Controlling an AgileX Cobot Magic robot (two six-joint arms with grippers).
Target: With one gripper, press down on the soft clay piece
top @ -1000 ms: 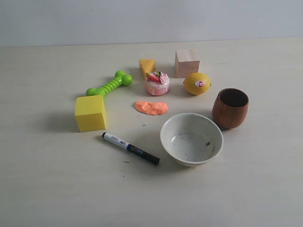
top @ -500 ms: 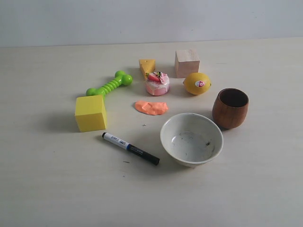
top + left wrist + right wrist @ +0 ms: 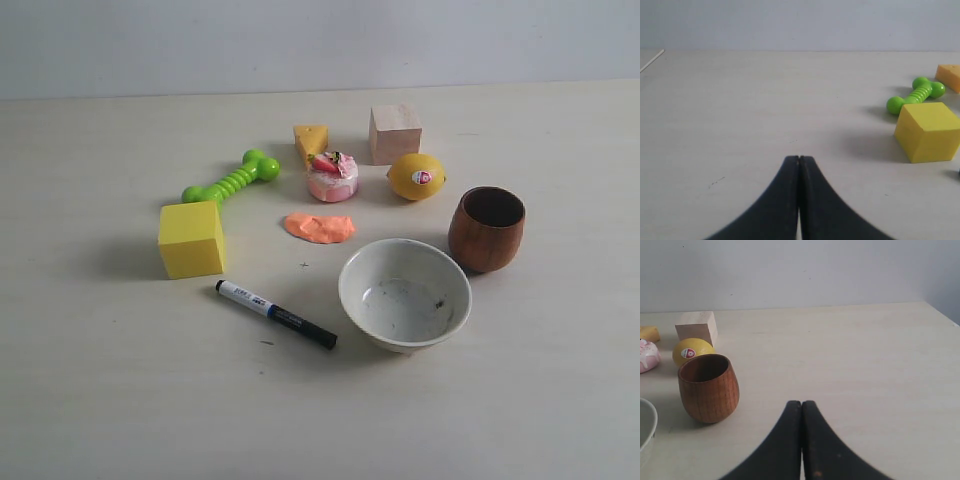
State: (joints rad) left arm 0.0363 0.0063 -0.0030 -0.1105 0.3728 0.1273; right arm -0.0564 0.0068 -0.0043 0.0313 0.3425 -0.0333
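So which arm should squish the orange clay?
Probably left. The soft clay piece sits mid-table. The bowl and wooden cup crowd the side of the right gripper, while the left gripper has the yellow cube, green bone toy and cheese wedge nearby. Both are shut.

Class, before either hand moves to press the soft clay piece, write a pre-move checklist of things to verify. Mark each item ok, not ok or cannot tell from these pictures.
1. Soft clay piece in sight, lying flat: ok.
2. Nothing lying on the clay: ok.
3. Toy cake and bowl apart from the clay: ok.
4. Left hand shut: ok.
5. Right hand shut: ok.
6. A hand above the clay: not ok; neither hand shows in the exterior view, and neither wrist view shows the clay.
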